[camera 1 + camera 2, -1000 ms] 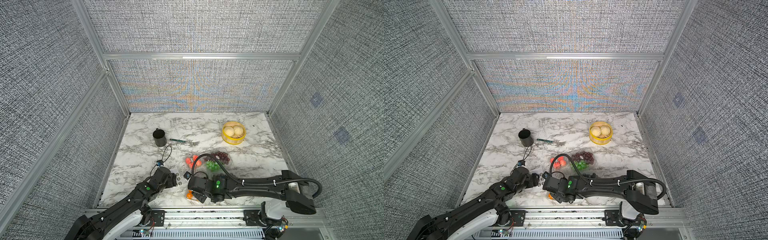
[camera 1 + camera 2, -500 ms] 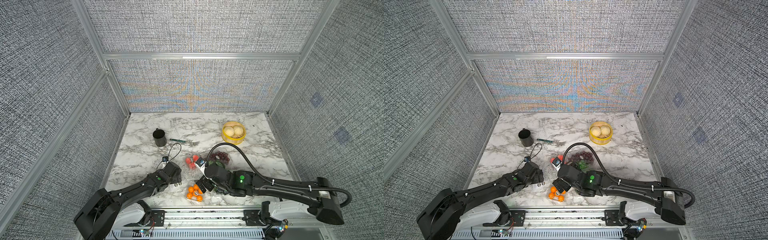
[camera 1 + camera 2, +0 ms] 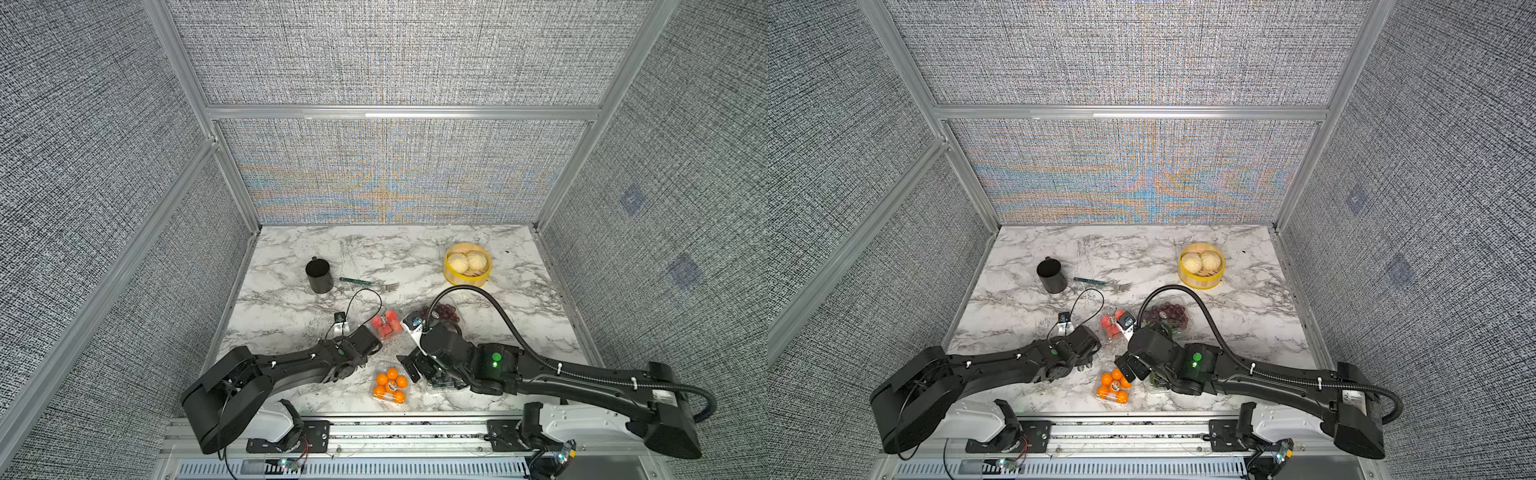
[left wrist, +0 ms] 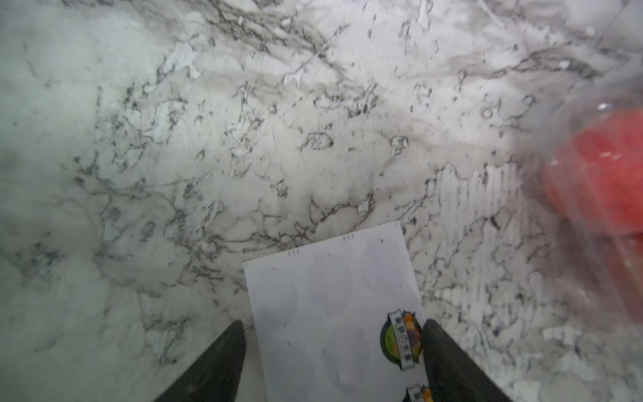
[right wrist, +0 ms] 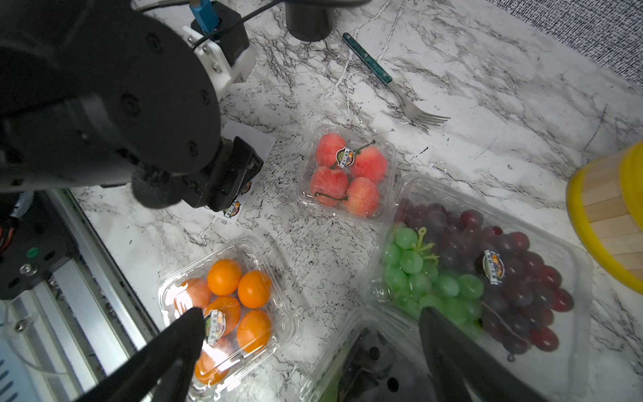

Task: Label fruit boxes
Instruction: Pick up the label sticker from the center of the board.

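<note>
Nearest, the right gripper is hanging wide open just beside the orange box, hiding most of a dark box. Further, the left gripper is straddling a sheet, jaws apart; red-fruit box and grape box are sitting beyond.

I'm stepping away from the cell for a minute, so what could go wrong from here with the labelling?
1. The left gripper straddles the loose sticker sheet; closing could crumple or slide it instead of peeling a remaining sticker.
2. The open right gripper hangs just beside the orange-fruit box, already labelled; a dip could dent its thin lid.
</note>
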`<state>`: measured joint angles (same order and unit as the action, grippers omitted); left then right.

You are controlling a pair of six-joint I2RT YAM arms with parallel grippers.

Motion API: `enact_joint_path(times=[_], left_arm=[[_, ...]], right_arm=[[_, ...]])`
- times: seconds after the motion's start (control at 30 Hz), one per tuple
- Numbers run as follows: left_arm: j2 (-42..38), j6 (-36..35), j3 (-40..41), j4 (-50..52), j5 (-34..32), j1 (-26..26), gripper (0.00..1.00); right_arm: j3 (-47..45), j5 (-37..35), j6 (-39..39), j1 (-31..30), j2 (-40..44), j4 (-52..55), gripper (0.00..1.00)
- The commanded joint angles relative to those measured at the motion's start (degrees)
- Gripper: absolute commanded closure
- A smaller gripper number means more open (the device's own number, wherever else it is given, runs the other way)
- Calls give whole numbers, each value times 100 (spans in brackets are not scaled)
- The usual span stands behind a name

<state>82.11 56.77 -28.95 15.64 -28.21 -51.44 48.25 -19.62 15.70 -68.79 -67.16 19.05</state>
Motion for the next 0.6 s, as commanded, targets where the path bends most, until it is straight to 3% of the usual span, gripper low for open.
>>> enact_joint_path(times=[0.0,0.03,0.17,0.33,0.4,0.47,0.57], left_arm=[[558,352,-35,1364,976,-21,33],[652,309,4,1234,1019,-21,34],[977,72,38,625,1256,19,59],[903,-118,-278,831,1071,20,62],[578,-235,-362,963,947,36,64],[160,-425,-401,1029,914,103,73],[-428,-804,-404,1050,797,232,74]], right_arm=[[3,-119,187,24,82,87,1],[-29,-92,187,33,117,62,1],[-183,8,181,50,257,-75,1],[-296,120,157,127,352,-195,2],[-407,317,144,215,378,-396,2],[-493,623,145,357,379,-581,2],[-592,875,135,534,404,-775,2]])
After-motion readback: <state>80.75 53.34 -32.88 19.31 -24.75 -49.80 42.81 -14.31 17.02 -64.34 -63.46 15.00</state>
